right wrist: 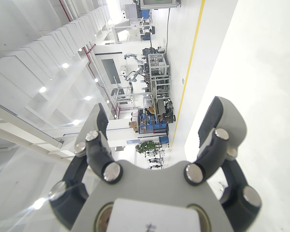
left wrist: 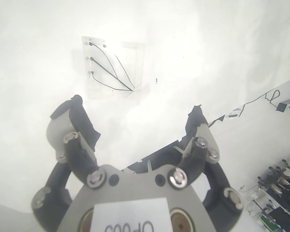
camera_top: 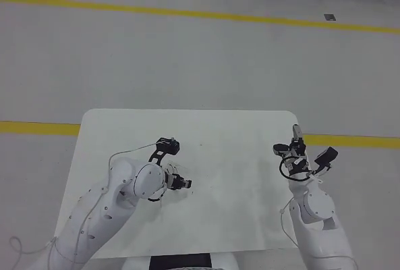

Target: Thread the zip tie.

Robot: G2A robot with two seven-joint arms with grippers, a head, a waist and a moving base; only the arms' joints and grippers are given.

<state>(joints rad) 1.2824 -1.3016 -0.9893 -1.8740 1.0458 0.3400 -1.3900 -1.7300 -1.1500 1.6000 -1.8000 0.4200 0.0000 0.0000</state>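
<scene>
Left gripper [left wrist: 135, 108] is held wide and empty above the table [camera_top: 220, 223], zip ties [left wrist: 111, 74] lying ahead; right gripper [right wrist: 159, 106], equally wide, is held at the table's right edge.

My left fingers [left wrist: 73, 114] hang over the left-middle part of the desk [camera_top: 233, 202]. Ahead of them on the desk lies a flat tray [left wrist: 140, 56] with several zip ties [left wrist: 106, 71] in it, heads along one side and tails meeting near one corner. My right fingers [right wrist: 102, 121] are at the desk's right edge, well apart from the left ones.
</scene>
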